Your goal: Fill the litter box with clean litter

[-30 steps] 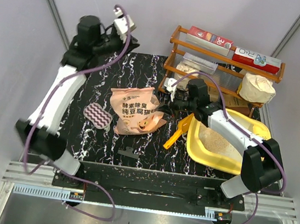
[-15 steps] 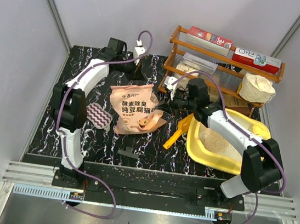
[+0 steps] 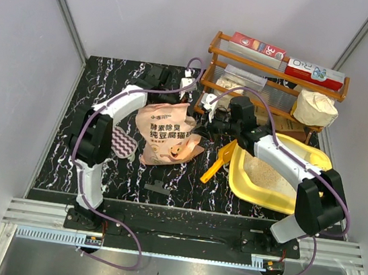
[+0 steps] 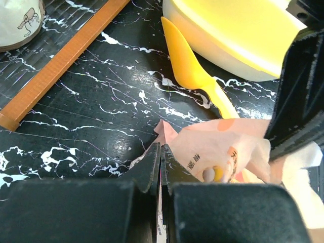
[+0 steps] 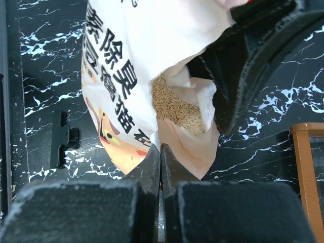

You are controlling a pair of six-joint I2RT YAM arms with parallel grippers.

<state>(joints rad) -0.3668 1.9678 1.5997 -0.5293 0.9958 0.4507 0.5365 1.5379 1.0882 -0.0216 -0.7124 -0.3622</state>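
The peach-orange bag of clean litter (image 3: 167,134) lies on the black marble table, its mouth open to the right with beige granules (image 5: 174,104) showing inside. My left gripper (image 4: 161,152) is shut on the bag's (image 4: 217,147) edge near its far right corner, seen in the top view as the left gripper (image 3: 190,101). My right gripper (image 5: 161,152) is shut on the lower lip of the bag (image 5: 126,66), at the bag's right edge (image 3: 203,128). The yellow litter box (image 3: 316,162) stands at the right with a layer of litter (image 3: 267,175) in it.
A yellow scoop (image 3: 218,161) leans against the box's left side. An orange wooden shelf (image 3: 273,75) with boxes and a white sack (image 3: 315,109) stands at the back right. A striped pink pad (image 3: 122,143) and a small black piece (image 3: 157,188) lie near the bag.
The left arm has come down from high above the back of the table to the bag's far right corner, and its jaws have closed on the bag's edge. The right arm has stayed put.
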